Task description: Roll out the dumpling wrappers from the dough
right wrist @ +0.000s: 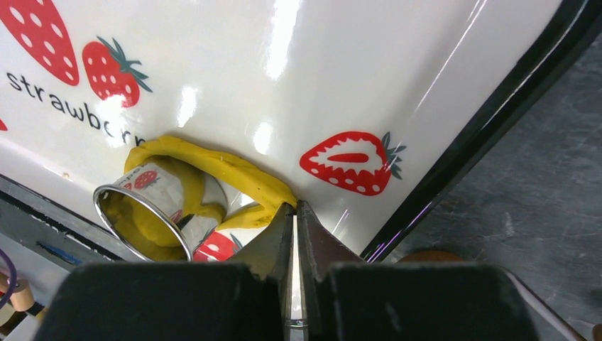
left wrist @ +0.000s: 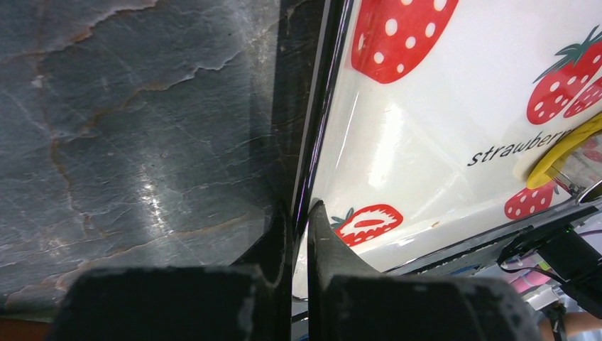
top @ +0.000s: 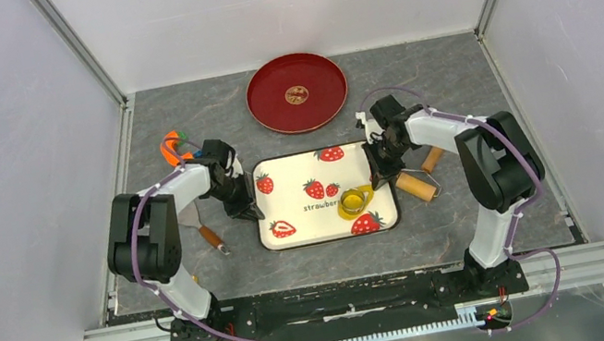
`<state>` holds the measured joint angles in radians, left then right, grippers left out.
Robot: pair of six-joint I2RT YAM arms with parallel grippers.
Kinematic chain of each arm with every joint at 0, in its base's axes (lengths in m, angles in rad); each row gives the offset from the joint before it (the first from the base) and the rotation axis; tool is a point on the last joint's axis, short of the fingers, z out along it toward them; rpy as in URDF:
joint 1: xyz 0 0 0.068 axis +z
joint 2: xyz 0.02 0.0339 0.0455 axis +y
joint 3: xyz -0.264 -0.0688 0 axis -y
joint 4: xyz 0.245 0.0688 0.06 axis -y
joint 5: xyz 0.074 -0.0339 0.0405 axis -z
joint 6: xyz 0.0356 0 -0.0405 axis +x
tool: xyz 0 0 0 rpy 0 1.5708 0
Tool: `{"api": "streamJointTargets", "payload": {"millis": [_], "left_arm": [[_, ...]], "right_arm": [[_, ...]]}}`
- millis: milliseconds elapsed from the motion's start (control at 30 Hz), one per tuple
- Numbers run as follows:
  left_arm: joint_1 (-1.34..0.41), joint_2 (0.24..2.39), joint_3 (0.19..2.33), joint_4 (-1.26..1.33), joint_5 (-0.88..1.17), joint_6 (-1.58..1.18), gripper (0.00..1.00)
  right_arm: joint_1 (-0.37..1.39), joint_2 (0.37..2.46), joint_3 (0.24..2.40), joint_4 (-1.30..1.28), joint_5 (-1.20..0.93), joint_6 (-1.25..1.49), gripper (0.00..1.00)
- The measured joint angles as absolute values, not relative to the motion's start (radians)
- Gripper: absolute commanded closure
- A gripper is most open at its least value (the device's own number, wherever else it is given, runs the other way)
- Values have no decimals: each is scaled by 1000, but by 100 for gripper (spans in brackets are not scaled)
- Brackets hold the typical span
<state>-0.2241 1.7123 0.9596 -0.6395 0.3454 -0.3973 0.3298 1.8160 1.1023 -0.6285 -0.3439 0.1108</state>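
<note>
Strawberry tray (top: 295,204) on the grey counter (top: 440,230), left fingers (left wrist: 273,241) pinching its left rim, right fingers (right wrist: 270,245) pinching the end of a yellow dough scrap (right wrist: 213,167) beside a metal ring (right wrist: 142,220)

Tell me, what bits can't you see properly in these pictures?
- The dough inside the metal ring: right wrist view, the ring's wall hides its bottom; top view, too small.
- The rolling pin: top view, the right arm covers part.
- The gold mark on the red plate: top view, too small to read.
- Whether the left gripper pinches the tray rim: left wrist view, its own fingers cover the spot.
</note>
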Motion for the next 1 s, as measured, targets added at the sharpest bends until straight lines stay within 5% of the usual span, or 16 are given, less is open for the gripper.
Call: {"api": "streamJointTargets", "payload": {"millis": [400,667,1000], "left_arm": [[-234,1725,973,-650,347,-397,98],[-236,1726,976,-653,347,-396,98],[-236,1731,981,-658,347,-392,98]], "right_arm": [[308,1847,1155,-585,-335,112,81],[305,1830,1126,-578,-370,111,62],[321,1814,1106,-570,-374,85,58]]}}
